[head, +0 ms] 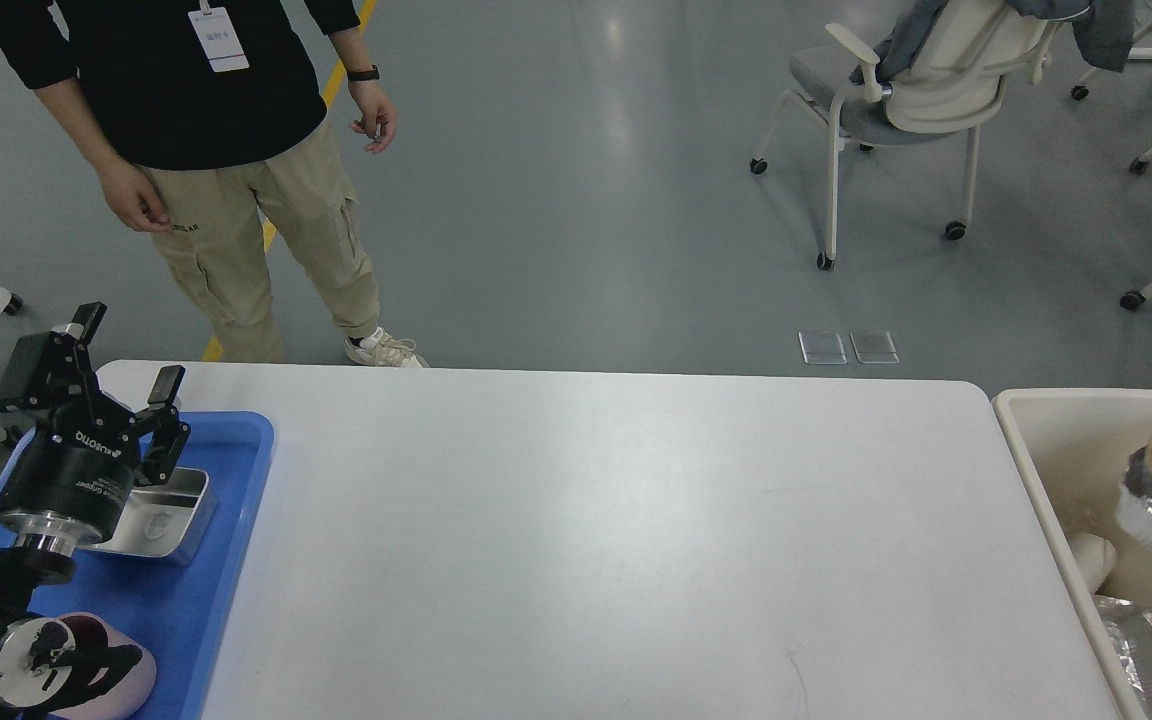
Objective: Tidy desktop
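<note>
A lab or office-style test room: smooth grey floor (576,200) with a yellow line (336,80) at eleven o'clock, wheeled chairs (896,100) at one o'clock, and a badge-wearing person (226,150) standing beyond the white desktop (616,540).

The large, smooth white rectangular desktop (616,540) with rounded corners lies flat and fills most of the view, its long far edge running left to right. Its glossy surface shows soft light reflections and a few faint scuffs near the front.
</note>
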Available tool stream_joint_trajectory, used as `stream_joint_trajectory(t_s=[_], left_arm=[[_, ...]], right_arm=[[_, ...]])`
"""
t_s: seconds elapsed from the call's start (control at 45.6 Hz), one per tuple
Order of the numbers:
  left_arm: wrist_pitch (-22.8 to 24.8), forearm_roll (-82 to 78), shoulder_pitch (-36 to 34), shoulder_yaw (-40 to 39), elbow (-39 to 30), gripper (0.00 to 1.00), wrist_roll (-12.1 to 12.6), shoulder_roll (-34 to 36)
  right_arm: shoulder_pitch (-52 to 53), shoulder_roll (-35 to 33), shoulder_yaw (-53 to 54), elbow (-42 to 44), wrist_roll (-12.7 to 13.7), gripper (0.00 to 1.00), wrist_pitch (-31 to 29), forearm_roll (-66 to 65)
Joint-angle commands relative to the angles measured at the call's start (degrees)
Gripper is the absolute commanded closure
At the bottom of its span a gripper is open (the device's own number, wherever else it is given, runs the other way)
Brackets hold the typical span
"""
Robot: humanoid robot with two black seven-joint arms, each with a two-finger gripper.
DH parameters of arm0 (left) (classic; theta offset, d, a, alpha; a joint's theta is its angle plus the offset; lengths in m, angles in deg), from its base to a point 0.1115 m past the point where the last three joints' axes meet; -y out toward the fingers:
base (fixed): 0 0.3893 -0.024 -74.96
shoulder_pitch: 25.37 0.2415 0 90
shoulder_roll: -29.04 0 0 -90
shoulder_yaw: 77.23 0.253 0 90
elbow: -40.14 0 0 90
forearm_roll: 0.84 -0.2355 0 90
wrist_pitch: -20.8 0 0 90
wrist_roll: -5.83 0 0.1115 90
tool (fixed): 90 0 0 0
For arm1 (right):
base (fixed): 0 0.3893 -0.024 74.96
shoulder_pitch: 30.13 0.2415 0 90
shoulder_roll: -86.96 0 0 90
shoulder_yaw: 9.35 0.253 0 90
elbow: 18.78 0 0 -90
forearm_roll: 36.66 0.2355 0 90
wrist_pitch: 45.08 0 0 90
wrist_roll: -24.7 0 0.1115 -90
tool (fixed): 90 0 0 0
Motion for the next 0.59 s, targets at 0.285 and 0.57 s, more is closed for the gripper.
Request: stream_joint_trajectory(t_s=[0.285, 0.57], left_arm=[[0.0, 0.0, 0.4, -0.1, 0.0, 0.03, 0.0, 0.0], [0.3, 0.0, 0.1, -0.2, 0.0, 0.03, 0.0, 0.3]], right_arm=[[-0.5, 0.3, 0.1, 1.2, -0.1, 0.62, 0.0, 0.0], [-0.9, 4.6, 0.0, 2.7, 0.1, 0.00, 4.8, -0.3]])
